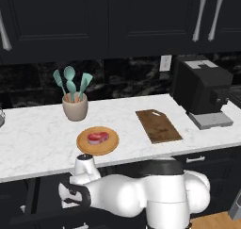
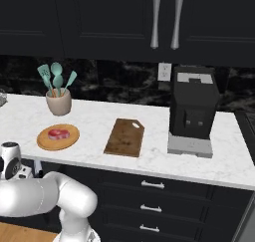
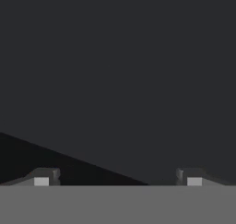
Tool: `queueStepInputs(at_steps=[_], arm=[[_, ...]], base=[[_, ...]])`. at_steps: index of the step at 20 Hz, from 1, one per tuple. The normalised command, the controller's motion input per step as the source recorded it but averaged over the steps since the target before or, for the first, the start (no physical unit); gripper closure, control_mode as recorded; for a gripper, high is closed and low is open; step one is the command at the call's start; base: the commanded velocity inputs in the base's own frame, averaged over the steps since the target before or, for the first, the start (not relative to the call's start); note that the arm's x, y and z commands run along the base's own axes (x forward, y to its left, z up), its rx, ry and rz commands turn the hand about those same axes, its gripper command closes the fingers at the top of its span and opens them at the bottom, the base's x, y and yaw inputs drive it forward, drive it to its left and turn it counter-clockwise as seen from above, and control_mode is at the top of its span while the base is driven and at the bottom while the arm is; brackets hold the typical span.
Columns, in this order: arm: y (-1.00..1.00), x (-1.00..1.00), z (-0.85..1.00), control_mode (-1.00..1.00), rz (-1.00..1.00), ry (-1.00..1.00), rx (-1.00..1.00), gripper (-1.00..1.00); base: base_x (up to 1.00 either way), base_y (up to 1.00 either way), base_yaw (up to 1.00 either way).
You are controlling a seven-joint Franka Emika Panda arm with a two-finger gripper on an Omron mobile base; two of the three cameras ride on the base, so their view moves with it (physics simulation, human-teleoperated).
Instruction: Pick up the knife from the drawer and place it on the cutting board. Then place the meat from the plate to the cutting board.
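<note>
Hand view: gripper [image 3: 118, 179] spread wide, nothing held, facing a dark surface, probably the drawer [image 3: 118, 71]; knife unseen.

Both base views are looking forward and down from behind the arm, left and right, sharing the counter [image 1: 37, 134], plate [image 1: 84, 144], cutting board [image 1: 158, 125] and utensil crock [image 1: 75, 108]. Hand view is pressing close against a flat dark surface.
</note>
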Motion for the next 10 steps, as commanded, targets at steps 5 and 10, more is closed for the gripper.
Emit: queueStepInputs(at_steps=[5,10], arm=[[0.00,-0.21,0.00,-1.00,0.00,0.18,0.00,-1.00],[0.00,-0.17,0.00,-1.00,0.00,0.15,0.00,-1.00]], base=[[0.00,0.00,0.00],[0.00,0.00,0.00]])
